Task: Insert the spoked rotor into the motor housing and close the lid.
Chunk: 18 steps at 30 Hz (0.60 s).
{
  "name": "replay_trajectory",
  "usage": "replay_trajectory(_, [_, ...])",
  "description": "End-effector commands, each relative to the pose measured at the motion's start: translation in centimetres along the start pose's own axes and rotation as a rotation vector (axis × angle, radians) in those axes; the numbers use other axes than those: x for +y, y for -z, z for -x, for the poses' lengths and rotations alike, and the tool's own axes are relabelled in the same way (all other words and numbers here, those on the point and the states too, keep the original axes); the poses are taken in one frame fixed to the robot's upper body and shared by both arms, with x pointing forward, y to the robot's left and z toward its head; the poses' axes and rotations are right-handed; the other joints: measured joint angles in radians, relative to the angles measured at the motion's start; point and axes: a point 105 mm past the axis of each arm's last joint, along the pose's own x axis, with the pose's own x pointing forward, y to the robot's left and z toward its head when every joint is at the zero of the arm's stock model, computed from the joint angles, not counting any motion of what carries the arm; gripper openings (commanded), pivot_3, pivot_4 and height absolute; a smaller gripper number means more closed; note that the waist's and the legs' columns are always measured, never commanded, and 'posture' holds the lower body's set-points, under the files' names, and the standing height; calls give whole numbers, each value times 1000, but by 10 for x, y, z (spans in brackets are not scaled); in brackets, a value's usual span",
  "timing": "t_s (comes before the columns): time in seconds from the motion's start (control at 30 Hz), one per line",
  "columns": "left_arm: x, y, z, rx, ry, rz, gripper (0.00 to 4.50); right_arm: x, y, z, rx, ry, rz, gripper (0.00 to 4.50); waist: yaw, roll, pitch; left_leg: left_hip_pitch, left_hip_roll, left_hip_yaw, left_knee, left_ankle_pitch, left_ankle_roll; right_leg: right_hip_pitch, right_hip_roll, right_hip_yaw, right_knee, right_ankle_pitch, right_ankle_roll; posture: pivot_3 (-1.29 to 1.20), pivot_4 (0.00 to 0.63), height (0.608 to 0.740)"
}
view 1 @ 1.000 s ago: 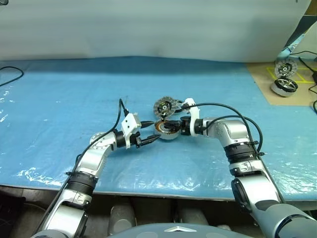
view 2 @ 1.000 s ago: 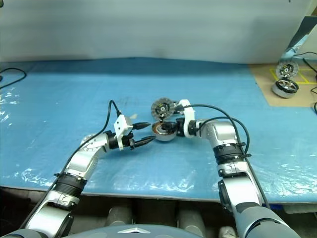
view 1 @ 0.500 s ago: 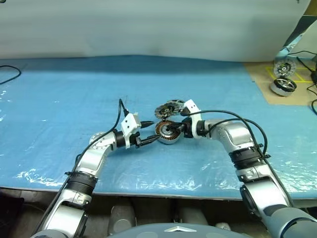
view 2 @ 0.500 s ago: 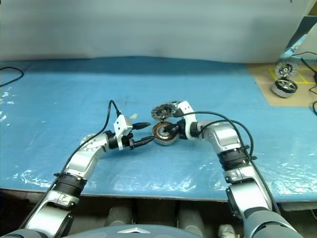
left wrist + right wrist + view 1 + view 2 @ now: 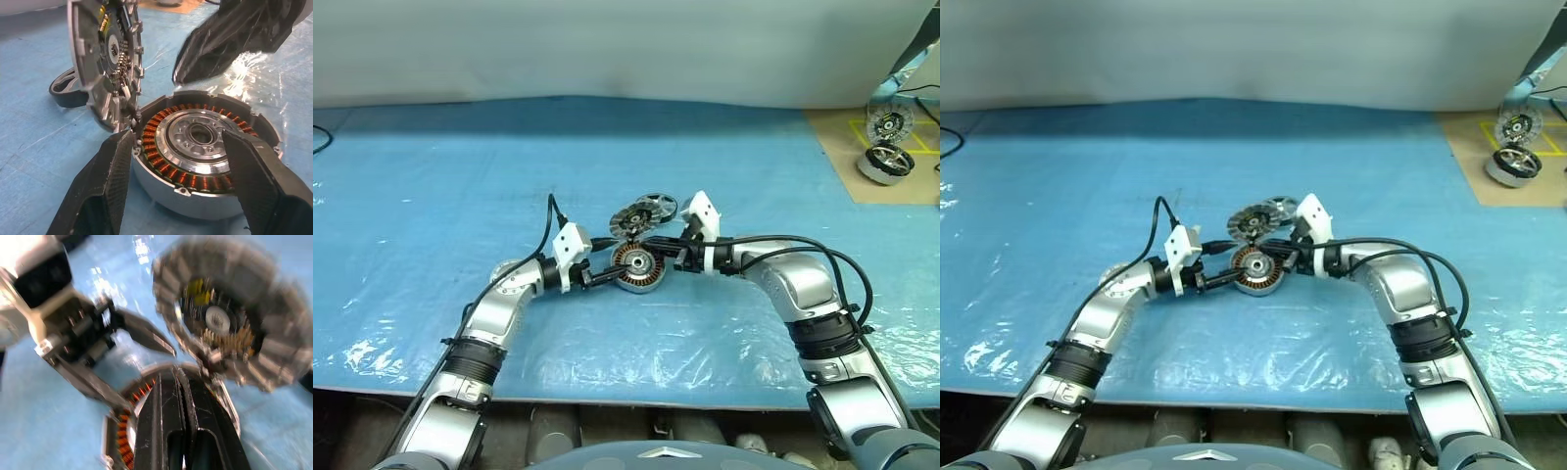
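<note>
Copper windings ring the round silver motor housing (image 5: 205,161) between the spread left gripper (image 5: 181,181); right gripper (image 5: 183,396) pressed together.

Lit evenly and brightly from above, throwing only soft, short shadows under the motor housing (image 5: 637,268). Glaring in white patches off the crinkled blue plastic sheet (image 5: 431,196) near that housing and toward its front edge. Blurring heavily in the right wrist view around the housing. Staying sharp on the copper windings in the left wrist view, softening behind them.
</note>
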Motion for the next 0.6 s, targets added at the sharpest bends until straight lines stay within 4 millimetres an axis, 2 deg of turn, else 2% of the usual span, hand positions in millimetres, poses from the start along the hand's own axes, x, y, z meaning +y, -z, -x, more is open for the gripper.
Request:
replay_trajectory(0.03, [0, -10, -1, -32, 9, -26, 3023, 12, -19, 4, -30, -54, 88, 53, 0, -1, 1, 2, 0, 0, 1, 0, 0, 2, -1, 0, 0, 0, 0, 0, 150, 740])
replay_trajectory(0.07, [0, -10, -1, -31, 11, -26, 3023, 13, -14, 3, 3, -55, 107, 53, 1, -1, 1, 5, 0, 0, 2, 0, 1, 5, -1, 0, 0, 1, -1, 0, 150, 740])
replay_trajectory(0.13, [0, -10, -2, -33, 14, -27, 3023, 3, 10, -1, 122, -4, 184, 53, 1, -2, 1, 11, 0, 1, 2, 0, 1, 10, -3, 1, 0, 1, 0, 0, 150, 740])
replay_trajectory(0.23, [-1, -12, -3, -38, 23, -27, 3023, -9, 26, -6, 197, 27, 273, 53, 0, -1, 1, 15, 0, 2, 2, 0, 1, 14, -3, 2, 0, 1, 0, 0, 150, 740])
replay_trajectory(0.33, [0, -12, -1, -39, 26, -26, 3023, -12, 29, -10, 215, 26, 348, 53, 0, -1, 2, 11, 0, 2, 1, 1, 1, 10, -2, 1, 0, 1, -1, 0, 150, 740])
replay_trajectory(0.47, [0, -11, 1, -32, 24, -26, 3023, -13, 23, -16, 175, 22, 347, 53, -3, -1, 2, 7, 0, 2, 1, 3, 4, 5, 0, 1, 1, 2, 0, 0, 150, 740])
replay_trajectory(0.6, [0, -8, 2, -28, 21, -24, 3023, -11, 28, -17, 185, 3, 361, 53, -2, -1, 2, 7, 0, 2, 1, 3, 4, 5, 0, 1, 2, 1, -1, 0, 150, 740])
